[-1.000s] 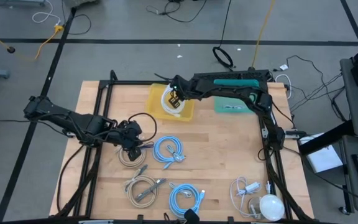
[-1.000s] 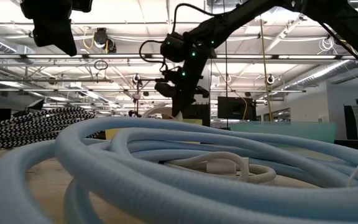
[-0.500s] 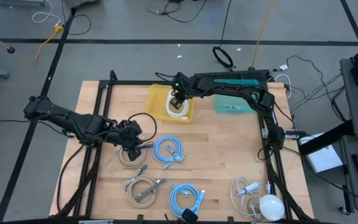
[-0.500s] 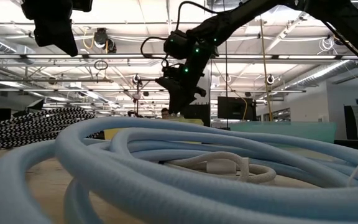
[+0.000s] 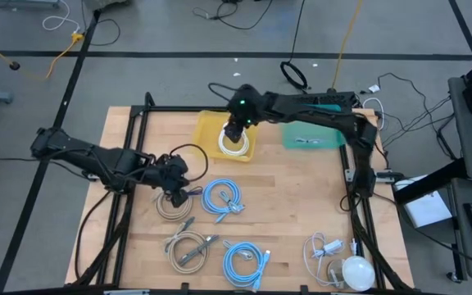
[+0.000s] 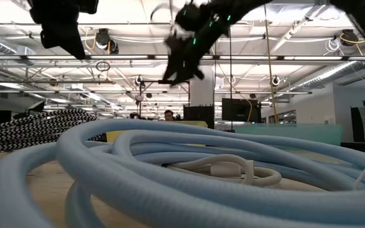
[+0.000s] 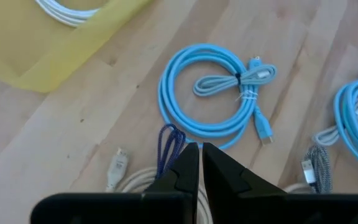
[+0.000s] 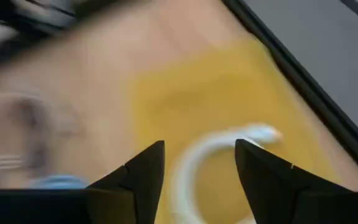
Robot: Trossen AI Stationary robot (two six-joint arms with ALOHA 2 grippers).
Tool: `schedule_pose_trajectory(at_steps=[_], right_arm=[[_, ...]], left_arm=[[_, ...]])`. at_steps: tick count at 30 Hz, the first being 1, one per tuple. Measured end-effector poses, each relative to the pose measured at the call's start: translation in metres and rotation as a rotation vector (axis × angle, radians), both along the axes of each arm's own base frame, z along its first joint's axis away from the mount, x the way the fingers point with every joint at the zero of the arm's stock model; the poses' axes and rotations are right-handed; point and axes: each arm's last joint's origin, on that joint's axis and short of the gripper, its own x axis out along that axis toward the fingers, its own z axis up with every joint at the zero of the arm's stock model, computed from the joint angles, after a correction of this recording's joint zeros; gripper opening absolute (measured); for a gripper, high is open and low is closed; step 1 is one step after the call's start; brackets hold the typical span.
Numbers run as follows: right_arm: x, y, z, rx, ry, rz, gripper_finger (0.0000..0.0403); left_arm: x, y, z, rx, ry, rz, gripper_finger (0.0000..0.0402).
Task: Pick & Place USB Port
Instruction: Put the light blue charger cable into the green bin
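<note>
Cable handling was judged as follows: the white USB cable point(image 5: 235, 143) was light, limp and coiled, best gripped across the bundled loops, not at a connector. It lay in the yellow tray point(image 5: 206, 131) near the table's far edge. The right gripper point(image 5: 233, 129) was high above the coil, jaws apart and empty, the cable below them. The left gripper point(image 5: 177, 190) was closed and empty above a beige cable point(image 5: 169, 206).
</note>
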Motion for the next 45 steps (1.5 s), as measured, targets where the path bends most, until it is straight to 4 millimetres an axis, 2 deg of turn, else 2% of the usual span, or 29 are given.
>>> schedule_pose_trajectory(at_steps=[2,6,9,11,15,18,21,25,29,33,37,41,45], right_arm=[[-0.010,0.022,0.026,0.023,-0.045,0.079,0.0175],[-0.038,0.080,0.073,0.007,-0.083,0.223,0.0160],[-0.061,0.121,0.095,-0.062,-0.056,0.257,0.0150],[-0.075,0.144,0.103,-0.121,-0.015,0.252,0.0144],[-0.099,0.180,0.109,-0.197,0.071,0.223,0.0136],[-0.112,0.198,0.100,-0.215,0.150,0.182,0.0133],[-0.121,0.208,0.087,-0.212,0.178,0.120,0.0134],[-0.133,0.211,0.070,-0.159,0.193,0.026,0.0138],[-0.153,0.207,0.058,-0.082,0.183,-0.056,0.0141],[-0.174,0.204,0.051,-0.017,0.129,-0.106,0.0141],[-0.188,0.201,0.049,0.044,0.033,-0.135,0.0141],[-0.198,0.199,0.048,0.084,-0.044,-0.146,0.0141],[-0.204,0.200,0.043,0.098,-0.060,-0.138,0.0141]], left_arm=[[0.002,0.005,0.000,-0.016,0.003,-0.008,0.0024],[0.006,0.015,0.002,-0.034,-0.020,-0.020,0.0024],[0.009,0.019,0.003,-0.050,-0.043,-0.032,0.0024],[0.012,0.020,0.005,-0.071,-0.069,-0.090,0.0024],[0.022,0.009,0.008,-0.067,-0.148,-0.348,0.0024],[0.032,-0.004,0.004,0.022,-0.182,-0.536,0.0024],[0.047,-0.011,-0.010,0.070,-0.162,-0.625,0.0024],[0.069,-0.009,-0.047,0.087,-0.006,-0.648,0.0027],[0.094,-0.008,-0.073,0.052,0.092,-0.685,0.0059],[0.116,-0.010,-0.072,0.077,0.094,-0.731,0.0108],[0.133,-0.011,-0.054,0.257,0.048,-0.767,0.0155],[0.138,-0.007,-0.046,0.409,0.048,-0.769,0.0187],[0.135,-0.001,-0.053,0.427,0.138,-0.802,0.0199]])
